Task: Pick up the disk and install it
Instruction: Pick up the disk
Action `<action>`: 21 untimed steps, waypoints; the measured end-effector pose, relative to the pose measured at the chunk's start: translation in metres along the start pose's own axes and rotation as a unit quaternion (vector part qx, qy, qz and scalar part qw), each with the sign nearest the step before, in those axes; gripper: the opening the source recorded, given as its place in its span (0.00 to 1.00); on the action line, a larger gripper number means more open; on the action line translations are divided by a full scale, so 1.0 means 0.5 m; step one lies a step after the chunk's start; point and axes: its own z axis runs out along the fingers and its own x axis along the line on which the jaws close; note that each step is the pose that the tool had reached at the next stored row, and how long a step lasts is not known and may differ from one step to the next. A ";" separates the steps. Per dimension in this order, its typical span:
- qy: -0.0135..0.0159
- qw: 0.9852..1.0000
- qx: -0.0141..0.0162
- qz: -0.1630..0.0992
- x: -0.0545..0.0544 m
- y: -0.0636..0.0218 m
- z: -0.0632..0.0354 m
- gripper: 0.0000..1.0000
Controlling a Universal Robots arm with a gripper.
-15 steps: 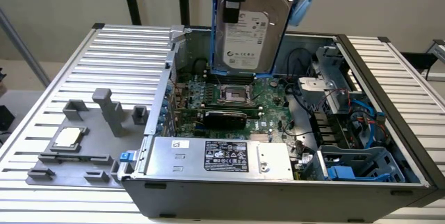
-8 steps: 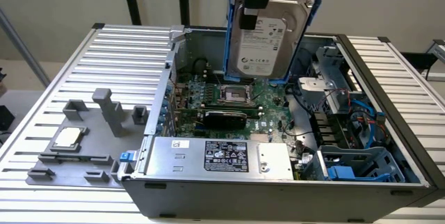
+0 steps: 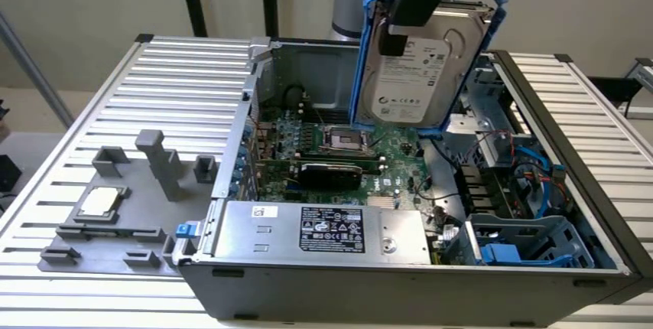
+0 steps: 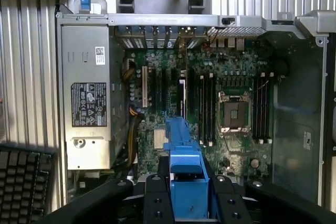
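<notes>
disk (image 3: 414,76): matt silver metal, blue plastic | table (image 3: 183,69): ribbed matt metal

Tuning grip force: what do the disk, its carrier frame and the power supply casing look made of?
The disk: silver-grey metal body, dull sheen, with a white paper-like label. Its carrier frame: likely moulded plastic, uniform saturated blue, slightly glossy. The power supply casing: bare sheet metal, probably steel, pale grey with folded edges and a printed sticker.
</notes>
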 end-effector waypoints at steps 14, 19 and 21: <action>0.000 1.000 0.002 0.000 0.065 -0.079 0.001 0.33; 0.000 1.000 0.002 0.000 0.090 -0.105 0.001 0.33; 0.000 1.000 0.002 0.000 0.100 -0.115 0.001 0.33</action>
